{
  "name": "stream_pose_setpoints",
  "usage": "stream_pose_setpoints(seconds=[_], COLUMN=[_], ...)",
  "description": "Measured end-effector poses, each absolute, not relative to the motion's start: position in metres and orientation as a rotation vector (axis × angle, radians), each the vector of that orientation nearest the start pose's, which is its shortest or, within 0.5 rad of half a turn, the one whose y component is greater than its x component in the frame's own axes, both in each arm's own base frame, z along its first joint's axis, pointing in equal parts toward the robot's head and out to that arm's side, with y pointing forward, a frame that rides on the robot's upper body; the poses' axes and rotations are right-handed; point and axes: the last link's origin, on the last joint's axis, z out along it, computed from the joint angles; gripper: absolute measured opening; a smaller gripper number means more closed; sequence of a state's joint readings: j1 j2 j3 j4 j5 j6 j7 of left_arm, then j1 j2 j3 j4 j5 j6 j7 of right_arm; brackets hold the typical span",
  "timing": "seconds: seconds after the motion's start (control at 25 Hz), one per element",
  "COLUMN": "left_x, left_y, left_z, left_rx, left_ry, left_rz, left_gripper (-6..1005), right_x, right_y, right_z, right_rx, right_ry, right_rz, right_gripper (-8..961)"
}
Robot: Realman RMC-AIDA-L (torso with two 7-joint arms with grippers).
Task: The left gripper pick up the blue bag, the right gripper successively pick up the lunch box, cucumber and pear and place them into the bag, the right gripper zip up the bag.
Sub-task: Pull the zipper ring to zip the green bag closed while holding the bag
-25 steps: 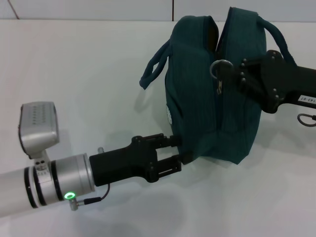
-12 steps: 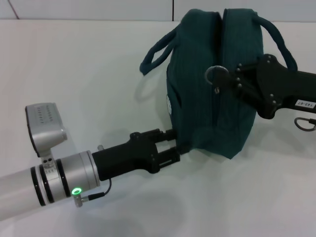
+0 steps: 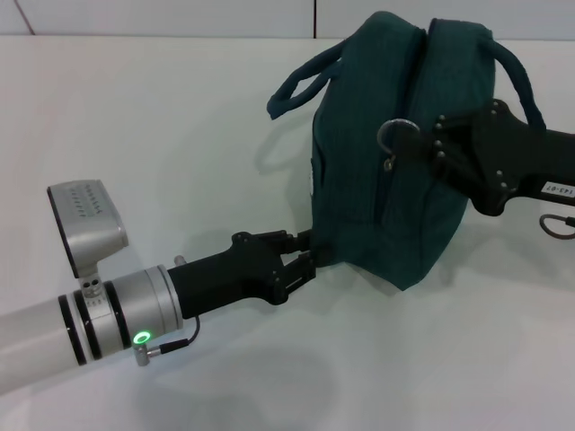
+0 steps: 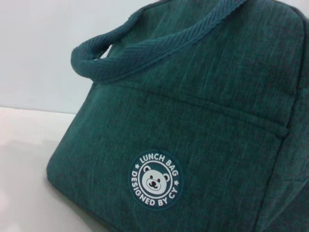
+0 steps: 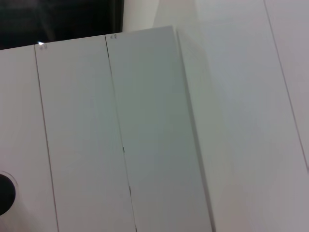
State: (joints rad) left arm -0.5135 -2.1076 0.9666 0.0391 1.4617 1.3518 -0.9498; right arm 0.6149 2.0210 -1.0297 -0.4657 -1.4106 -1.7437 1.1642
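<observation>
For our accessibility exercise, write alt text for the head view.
A teal-blue lunch bag stands tilted on a white table. The left end effector is closing on its lower corner, and the right end effector meets the metal ring pull on its side.

**White panels and a dark corner in the right wrist view**

The right wrist view shows no bag and no claw. Most of it is taken up by a pale flat surface (image 5: pixel 116 135) split by thin dark seams into long panels that run side by side. Small marks sit at one end of the seams, too small to read. The panelled surface ends in a straight edge (image 5: pixel 193 125), with a plain white area (image 5: pixel 251 96) past it that carries a faint line of its own. One corner is a black region (image 5: pixel 58 19). Part of a dark round shape (image 5: pixel 6 193) shows at the picture's border, cut off by it; what it is cannot be told.
</observation>
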Motion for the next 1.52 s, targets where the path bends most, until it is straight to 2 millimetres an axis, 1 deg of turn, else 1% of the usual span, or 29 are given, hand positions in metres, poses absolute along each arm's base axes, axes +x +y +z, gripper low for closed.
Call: stream_pose_setpoints(seconds=[0.24, 0.4, 0.64, 1.0, 1.24, 1.52], left_x=[-0.278, -0.278, -0.280, -0.283, -0.290, -0.292], left_y=[0.273, 0.275, 0.276, 0.271, 0.264, 0.262], left_z=[-0.098, -0.096, -0.091, -0.093, -0.090, -0.089], left_rx=[-2.529, -2.538, -2.558, -2.633, -2.671, -2.685], left_ry=[-0.818, -0.773, -0.725, -0.681, -0.622, -0.611], left_rz=[-0.930, -0.923, -0.900, -0.843, -0.795, -0.784], left_gripper=[207, 176, 134, 68, 69, 68], right_x=[0.187, 0.190, 0.194, 0.200, 0.203, 0.208], right_y=[0.328, 0.330, 0.335, 0.342, 0.345, 0.344], right_z=[0.003, 0.006, 0.017, 0.026, 0.028, 0.029], right_rx=[-2.742, -2.704, -2.622, -2.538, -2.499, -2.471], right_ry=[0.209, 0.223, 0.231, 0.254, 0.268, 0.289], right_rz=[1.320, 1.332, 1.357, 1.349, 1.338, 1.334], right_gripper=[7, 7, 7, 7, 6, 6])
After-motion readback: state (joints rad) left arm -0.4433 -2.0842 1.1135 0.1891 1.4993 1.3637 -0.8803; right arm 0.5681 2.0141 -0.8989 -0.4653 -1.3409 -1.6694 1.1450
